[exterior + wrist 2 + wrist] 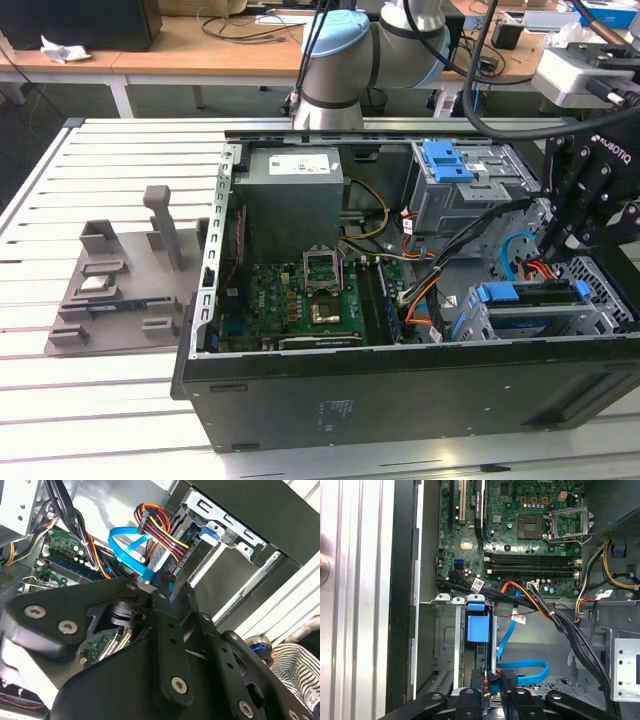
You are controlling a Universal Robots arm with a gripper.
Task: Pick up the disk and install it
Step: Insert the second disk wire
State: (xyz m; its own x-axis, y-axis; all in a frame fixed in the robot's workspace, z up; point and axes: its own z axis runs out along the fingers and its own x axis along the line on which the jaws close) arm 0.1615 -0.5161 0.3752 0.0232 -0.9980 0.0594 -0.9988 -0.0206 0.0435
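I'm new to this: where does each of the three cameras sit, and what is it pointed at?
Exterior view: off the arm, looking down into the open computer case; the arm and gripper show.
First wrist view: on the wrist, looking past the gripper at the disk in its cage and the motherboard.
Second wrist view: on the wrist, looking slantwise along the gripper.
Shared: both wrist views catch the blue cable.

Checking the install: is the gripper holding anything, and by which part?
It cannot be told. The gripper sits at the cabled end of the disk, which stands in the drive cage, but whether it grips there is not visible.
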